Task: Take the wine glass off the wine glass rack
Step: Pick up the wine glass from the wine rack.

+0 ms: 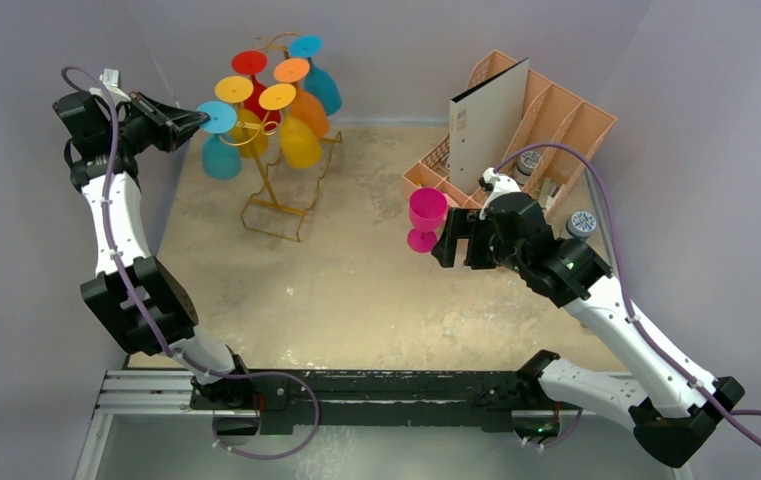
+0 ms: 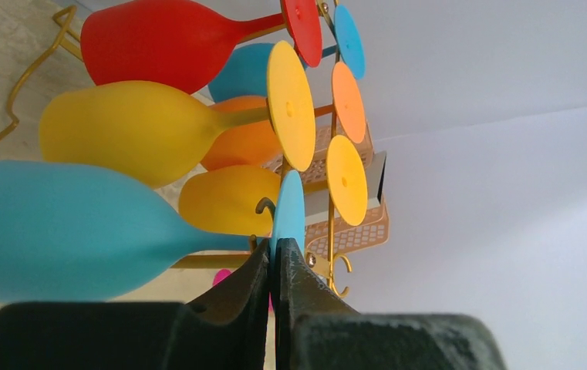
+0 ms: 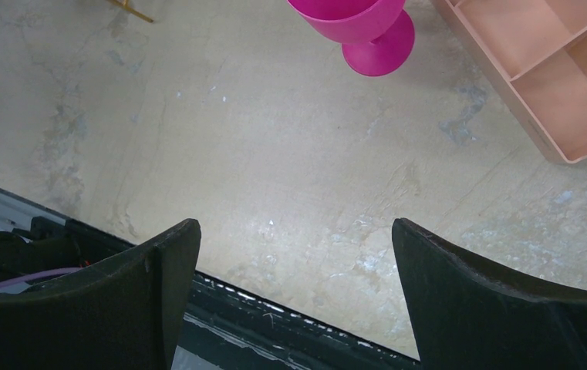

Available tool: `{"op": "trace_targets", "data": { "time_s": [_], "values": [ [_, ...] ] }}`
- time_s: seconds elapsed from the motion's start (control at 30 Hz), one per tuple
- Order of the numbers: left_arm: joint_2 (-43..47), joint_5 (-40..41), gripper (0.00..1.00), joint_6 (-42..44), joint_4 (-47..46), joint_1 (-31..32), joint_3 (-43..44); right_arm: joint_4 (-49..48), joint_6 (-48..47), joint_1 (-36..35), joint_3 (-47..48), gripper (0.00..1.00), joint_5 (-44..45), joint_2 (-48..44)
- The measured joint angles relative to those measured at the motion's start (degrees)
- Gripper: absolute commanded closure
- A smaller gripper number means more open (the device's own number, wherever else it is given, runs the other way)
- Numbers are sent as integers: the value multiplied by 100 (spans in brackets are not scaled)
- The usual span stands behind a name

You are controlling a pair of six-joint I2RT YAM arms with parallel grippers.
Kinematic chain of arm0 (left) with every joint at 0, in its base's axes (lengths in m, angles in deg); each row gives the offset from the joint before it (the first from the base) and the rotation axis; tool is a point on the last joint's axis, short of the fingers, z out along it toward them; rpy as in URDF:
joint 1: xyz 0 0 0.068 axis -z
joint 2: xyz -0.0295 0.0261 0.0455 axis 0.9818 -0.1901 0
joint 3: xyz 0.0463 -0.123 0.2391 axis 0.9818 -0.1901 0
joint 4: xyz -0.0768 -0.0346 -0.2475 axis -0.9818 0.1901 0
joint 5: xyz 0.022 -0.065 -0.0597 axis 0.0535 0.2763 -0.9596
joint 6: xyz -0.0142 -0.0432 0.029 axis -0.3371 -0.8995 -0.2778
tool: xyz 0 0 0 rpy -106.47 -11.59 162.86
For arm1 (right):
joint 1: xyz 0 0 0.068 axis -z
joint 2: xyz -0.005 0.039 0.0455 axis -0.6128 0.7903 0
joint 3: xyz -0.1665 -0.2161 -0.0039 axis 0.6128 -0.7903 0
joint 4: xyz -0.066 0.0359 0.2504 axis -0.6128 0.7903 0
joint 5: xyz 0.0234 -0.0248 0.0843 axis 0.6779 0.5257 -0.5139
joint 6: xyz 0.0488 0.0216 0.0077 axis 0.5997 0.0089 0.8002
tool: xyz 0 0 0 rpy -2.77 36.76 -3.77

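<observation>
The gold wire wine glass rack (image 1: 278, 190) stands at the back left with several coloured glasses hanging upside down from its hooks. My left gripper (image 1: 199, 119) is shut on the round foot (image 2: 290, 212) of the light blue wine glass (image 1: 221, 155), which still hangs on a hook; its bowl (image 2: 59, 231) fills the left of the left wrist view. A magenta wine glass (image 1: 425, 217) stands upright on the table; it also shows in the right wrist view (image 3: 359, 23). My right gripper (image 1: 446, 245) is open and empty just right of it.
A peach plastic slotted organiser (image 1: 546, 125) with a white binder (image 1: 486, 125) stands at the back right. Small round items (image 1: 582, 223) lie by its right side. The rack's yellow (image 1: 300, 142), orange (image 1: 310, 110), red (image 1: 253, 90) and teal (image 1: 322, 88) glasses hang close around the blue one.
</observation>
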Motion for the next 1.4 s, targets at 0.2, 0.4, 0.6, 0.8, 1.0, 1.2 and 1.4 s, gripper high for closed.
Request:
{"op": "trace_targets", "data": {
  "time_s": [0.2, 0.4, 0.6, 0.8, 1.0, 1.2, 1.4],
  "values": [
    [0, -22, 100, -299, -260, -31, -31, 0, 0, 0, 0, 4, 2, 0],
    [0, -37, 100, -446, -361, -85, -66, 0, 0, 0, 0, 4, 2, 0],
    [0, -33, 100, -535, -422, -138, -70, 0, -2, 0, 0, 4, 2, 0],
    [0, -52, 100, -859, -953, -157, -94, 0, -2, 0, 0, 4, 2, -2],
    [0, -57, 100, -992, -1174, -157, -94, 2, -2, 0, 0, 4, 4, -24],
    [2, -15, 100, -927, -1126, -162, -96, 22, -2, 0, 0, 4, 9, -79],
    [177, 258, 100, -595, -688, -282, -96, 44, -4, 0, 0, 4, 7, -114]
  ]
}}
